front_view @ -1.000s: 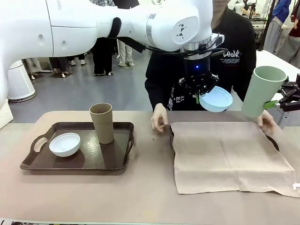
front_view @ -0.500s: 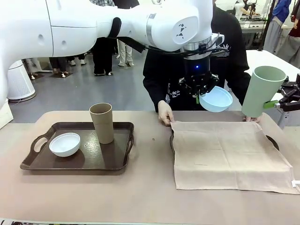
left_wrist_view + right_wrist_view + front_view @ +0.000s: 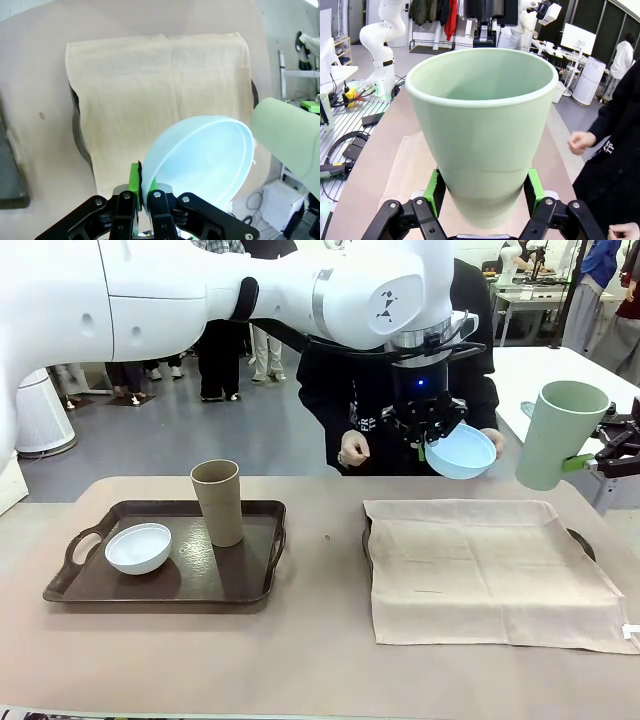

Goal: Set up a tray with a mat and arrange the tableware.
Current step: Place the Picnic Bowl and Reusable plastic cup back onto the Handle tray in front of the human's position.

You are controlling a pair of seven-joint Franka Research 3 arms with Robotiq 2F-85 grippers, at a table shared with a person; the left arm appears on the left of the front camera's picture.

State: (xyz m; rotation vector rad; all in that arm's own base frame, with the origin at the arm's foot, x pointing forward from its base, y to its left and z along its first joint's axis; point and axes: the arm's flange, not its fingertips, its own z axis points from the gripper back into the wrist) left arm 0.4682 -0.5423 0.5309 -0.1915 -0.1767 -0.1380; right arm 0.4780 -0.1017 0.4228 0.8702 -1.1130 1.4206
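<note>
My left gripper (image 3: 428, 437) hangs over the table's far side, shut on the rim of the light blue bowl (image 3: 461, 452). In the left wrist view the bowl (image 3: 200, 160) tilts, its rim between the green pads (image 3: 133, 181). At the right edge my right gripper (image 3: 592, 460) grips the pale green cup (image 3: 560, 435), held in the air; its pads (image 3: 436, 189) press the cup (image 3: 482, 120) on both sides. Below, the beige mat (image 3: 490, 565) lies flat over a dark tray (image 3: 366, 540). The white bowl (image 3: 138, 547) and tan cup (image 3: 217, 502) stand on the left tray (image 3: 245, 575).
A person in black stands behind the table's far edge, with one hand (image 3: 352, 450) held up by the body and the other hand (image 3: 497, 440) behind the blue bowl. Bare tabletop (image 3: 320, 640) lies between the two trays and along the front.
The person's hands have let go of the mat's far corners and drawn back off the table. The mat now lies smooth. Both arms hold still.
</note>
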